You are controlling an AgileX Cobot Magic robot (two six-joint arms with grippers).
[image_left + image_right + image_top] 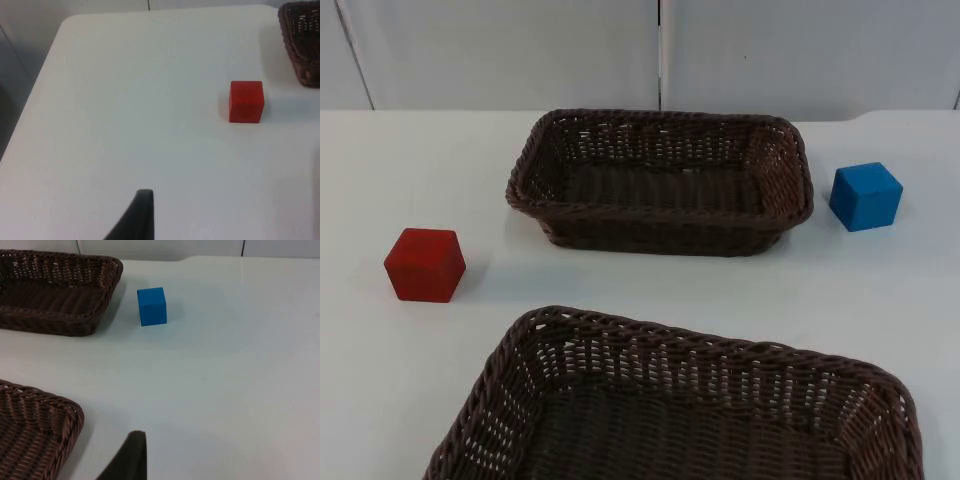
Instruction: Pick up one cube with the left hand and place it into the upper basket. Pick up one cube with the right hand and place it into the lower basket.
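Nothing is picked yet: red cube (pixel 425 264) sits on the white desk (pixel 880 300) well left of the upper basket (pixel 660 182), blue cube (pixel 866 196) just off that basket's right end, and the lower basket (pixel 680 400) lies in front of the upper basket, both baskets w/o cubes inside. Left pincer (pixel 142 200) hangs above the desk well short of the red cube; right pincer (pixel 135 440) likewise hangs well short of the blue cube, beside the lower basket's corner. Only one black fingertip of each is visible, so can't tell if either pincer is wide or narrow. Risks, as a judgement: blue cube is near the upper basket's wicker wall, so a right approach from that side could catch the rim or nudge the cube against it; the red cube has free desk all round, so its main risk is an off-centre grip that turns or pushes it. Mixing baskets is another trap, since they look alike. Hard to see: the lower basket's near edge is cut off in top view, and the upper basket's near inner wall hides part of its floor.
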